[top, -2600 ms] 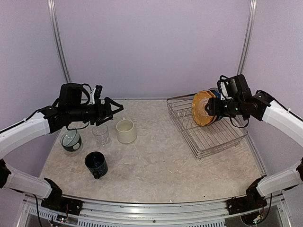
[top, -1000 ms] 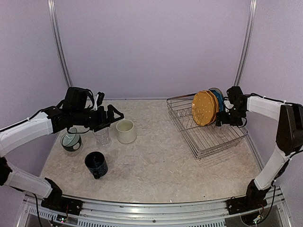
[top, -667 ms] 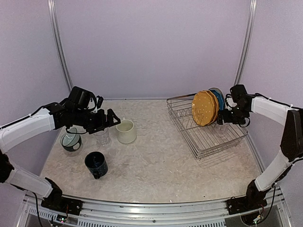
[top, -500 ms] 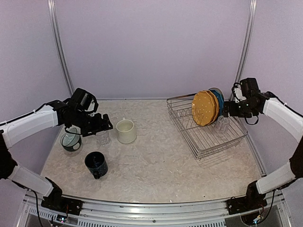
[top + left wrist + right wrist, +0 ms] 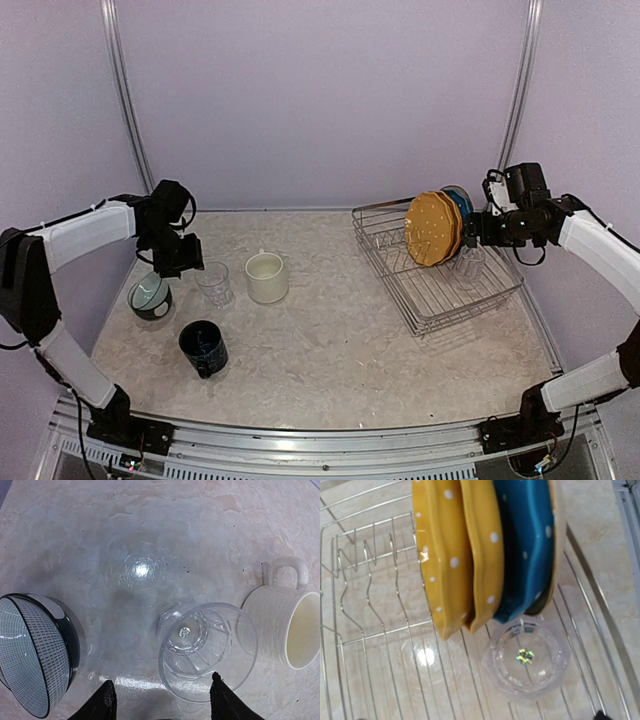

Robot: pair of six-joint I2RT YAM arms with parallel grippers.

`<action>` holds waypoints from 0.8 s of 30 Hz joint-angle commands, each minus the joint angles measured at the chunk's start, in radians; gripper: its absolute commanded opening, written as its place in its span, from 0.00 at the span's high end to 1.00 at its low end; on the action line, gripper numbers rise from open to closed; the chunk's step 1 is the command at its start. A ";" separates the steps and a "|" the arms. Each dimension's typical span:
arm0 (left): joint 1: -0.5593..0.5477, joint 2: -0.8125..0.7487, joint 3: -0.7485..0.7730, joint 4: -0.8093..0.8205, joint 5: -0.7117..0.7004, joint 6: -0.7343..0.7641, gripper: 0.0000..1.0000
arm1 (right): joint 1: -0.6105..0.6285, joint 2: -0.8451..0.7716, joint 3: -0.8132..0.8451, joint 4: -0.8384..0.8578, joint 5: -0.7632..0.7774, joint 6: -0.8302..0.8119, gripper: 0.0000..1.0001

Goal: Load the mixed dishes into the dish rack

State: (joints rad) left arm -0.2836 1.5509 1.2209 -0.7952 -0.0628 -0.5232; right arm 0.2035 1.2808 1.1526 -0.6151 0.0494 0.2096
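Observation:
My left gripper (image 5: 187, 264) (image 5: 162, 703) points down, open and empty, its fingertips (image 5: 106, 701) apart above the table. A clear glass (image 5: 213, 283) (image 5: 207, 650) stands just beyond it, partly between the jaws. The grey-teal cup (image 5: 150, 296) (image 5: 35, 660) is to its left, the cream mug (image 5: 266, 277) (image 5: 285, 630) to its right, and the dark blue mug (image 5: 203, 348) nearer. In the dish rack (image 5: 440, 300) (image 5: 365, 580) stand two yellow dotted plates (image 5: 432, 228) (image 5: 455, 555), a blue plate (image 5: 525, 540) and a cream plate (image 5: 559, 530). A second clear glass (image 5: 468, 267) (image 5: 527, 657) sits beside them. My right gripper (image 5: 477, 232) hovers above it, open and empty.
Purple walls enclose the table on three sides. The rack's right rail (image 5: 600, 610) runs close to the table's right edge. Upright prongs (image 5: 367, 585) stand left of the plates.
My left arm has pulled back left and turned its gripper down over the glass. My right gripper has risen away from the glass in the rack.

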 commanded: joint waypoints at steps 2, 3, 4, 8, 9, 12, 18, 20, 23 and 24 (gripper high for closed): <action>0.007 0.121 0.082 -0.037 -0.025 0.035 0.44 | 0.020 0.013 0.029 -0.014 -0.015 -0.012 0.04; 0.008 0.138 0.096 -0.042 -0.027 0.040 0.46 | 0.022 0.010 0.028 -0.012 -0.017 -0.012 0.05; 0.010 0.169 0.109 -0.046 -0.026 0.045 0.48 | 0.024 0.008 0.025 -0.011 -0.019 -0.010 0.05; 0.015 0.239 0.137 -0.063 -0.044 0.056 0.63 | 0.031 0.002 0.007 -0.001 -0.033 -0.001 0.05; 0.015 0.249 0.138 -0.064 -0.049 0.057 0.67 | 0.034 0.002 0.004 -0.001 -0.035 0.000 0.05; 0.016 0.259 0.131 -0.055 -0.055 0.060 0.75 | 0.042 0.010 0.003 -0.003 -0.033 0.003 0.06; 0.015 0.256 0.122 -0.045 -0.025 0.062 0.95 | 0.078 0.031 0.051 -0.022 -0.022 0.012 0.06; 0.016 0.231 0.114 -0.042 -0.004 0.061 1.00 | 0.099 0.027 0.069 -0.027 -0.015 0.010 0.06; 0.013 0.158 0.092 -0.041 0.028 0.052 1.00 | 0.136 0.017 0.092 -0.020 -0.016 0.009 0.06; 0.013 0.133 0.080 -0.034 0.047 0.047 1.00 | 0.151 0.012 0.095 -0.012 -0.020 0.009 0.05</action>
State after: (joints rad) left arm -0.2741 1.7874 1.3281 -0.8356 -0.0715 -0.4652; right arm 0.3061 1.3075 1.2018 -0.6323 0.0269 0.2104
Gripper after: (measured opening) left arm 0.031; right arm 0.941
